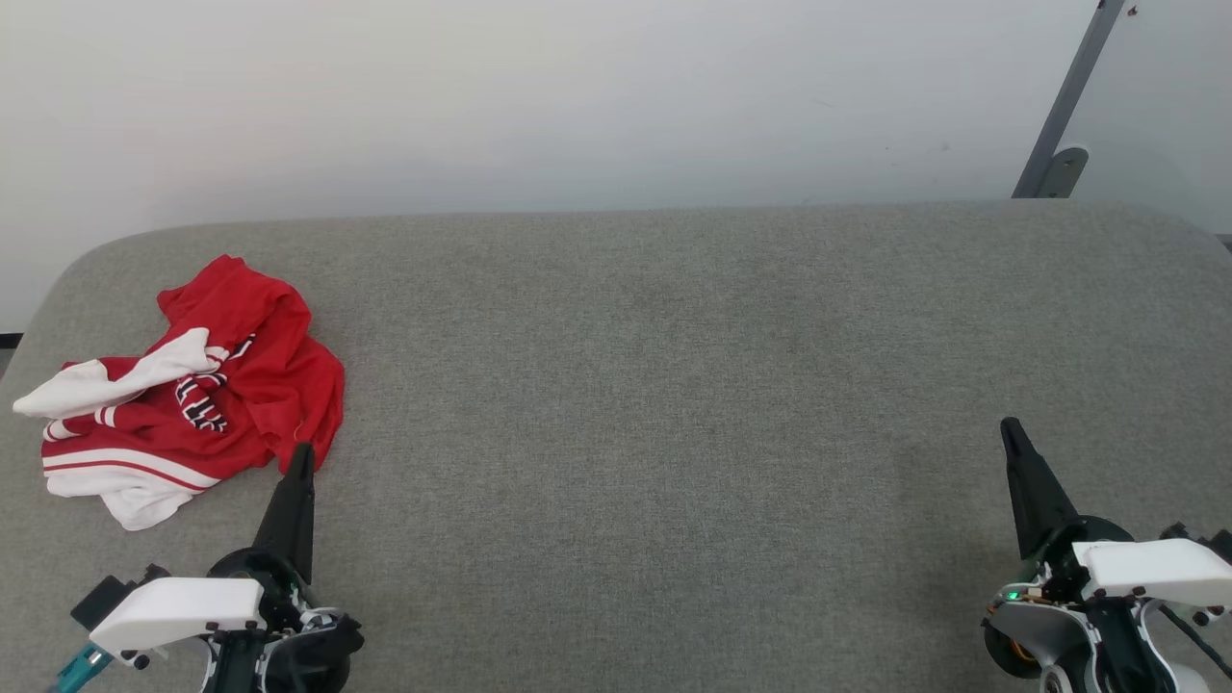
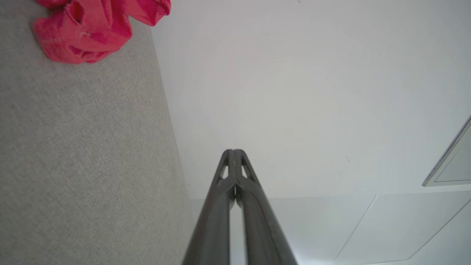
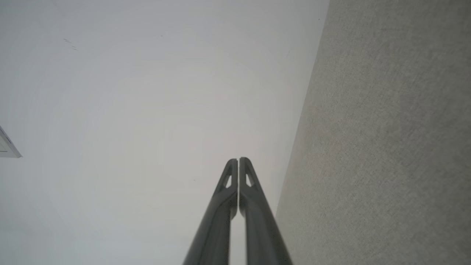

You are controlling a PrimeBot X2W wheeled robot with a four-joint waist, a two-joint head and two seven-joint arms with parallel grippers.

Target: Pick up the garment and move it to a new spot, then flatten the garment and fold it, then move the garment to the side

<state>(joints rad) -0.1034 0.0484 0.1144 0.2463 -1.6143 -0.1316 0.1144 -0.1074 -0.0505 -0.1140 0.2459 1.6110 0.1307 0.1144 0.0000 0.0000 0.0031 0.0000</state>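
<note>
The garment (image 1: 241,375) lies crumpled in a heap at the far left of the grey fabric-covered counter (image 1: 674,385), its red body bunched up, with a white sleeve and striped trim spilling toward the left edge and part of the black lettering showing. The left tool (image 1: 302,454) has its two dark fingers pressed together on nothing, its tip at the heap's near right edge; whether it touches the cloth cannot be told. The right tool (image 1: 1009,428), also pressed together and empty, sits well apart over bare counter at the lower right.
</note>
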